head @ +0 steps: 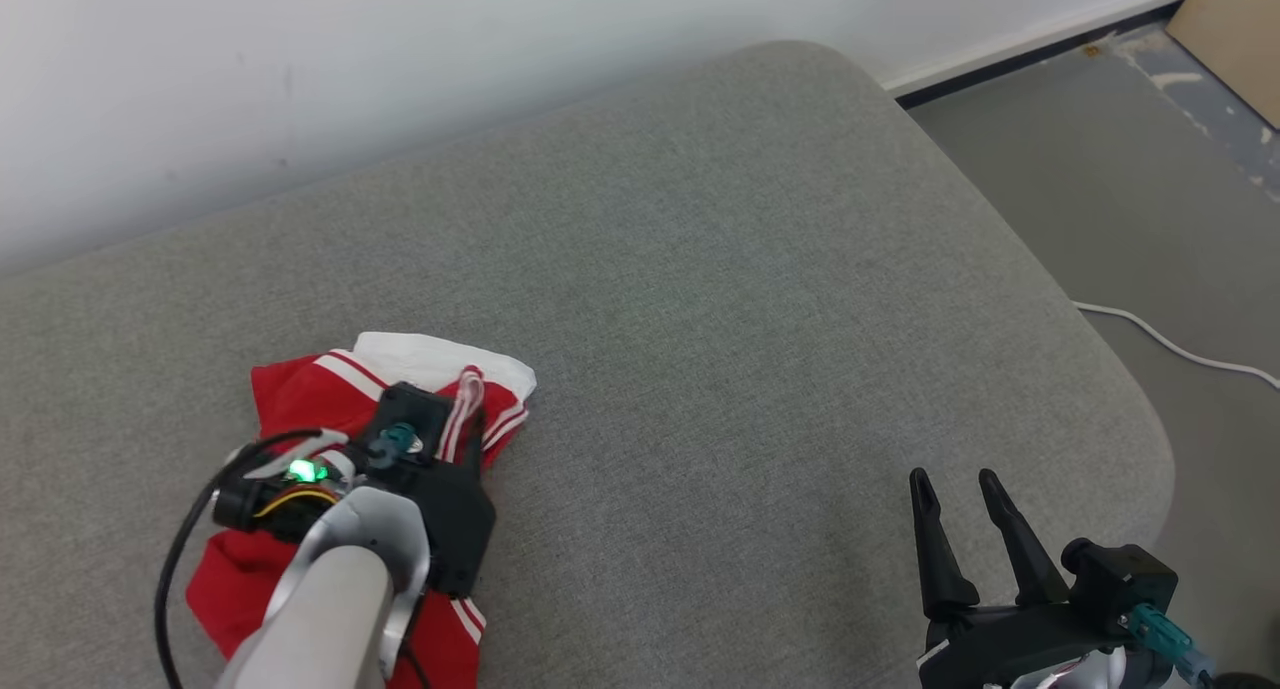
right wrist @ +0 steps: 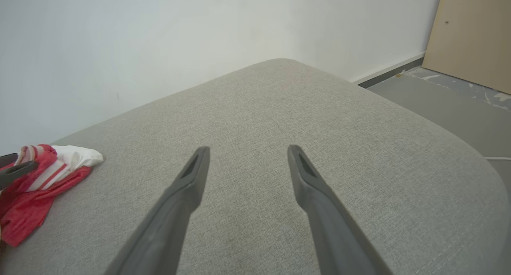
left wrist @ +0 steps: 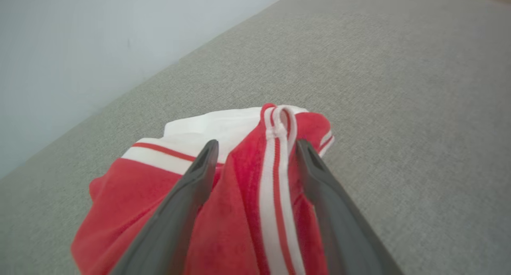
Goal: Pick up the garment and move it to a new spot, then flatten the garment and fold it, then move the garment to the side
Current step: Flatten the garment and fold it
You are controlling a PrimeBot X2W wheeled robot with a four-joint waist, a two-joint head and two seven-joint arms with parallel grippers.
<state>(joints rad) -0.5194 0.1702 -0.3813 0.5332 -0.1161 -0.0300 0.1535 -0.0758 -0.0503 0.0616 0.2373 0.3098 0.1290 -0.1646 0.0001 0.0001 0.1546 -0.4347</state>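
You see the garment (head: 290, 394) lying on the near left part of the cushion (head: 700, 269), with the left gripper (left wrist: 257, 145) over it and a fold between its spread fingers. Your right gripper (head: 953, 477) sits over the cushion's near right corner, well apart from the garment. The wall (head: 400, 69) runs behind the cushion, and a cable (head: 1170, 344) lies on the floor (head: 1150, 189) to its right.

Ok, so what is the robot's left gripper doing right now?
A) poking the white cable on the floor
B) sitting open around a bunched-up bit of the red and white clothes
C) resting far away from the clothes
B: in the left wrist view the left gripper is open, with a raised fold of the red and white garment between its jaws.
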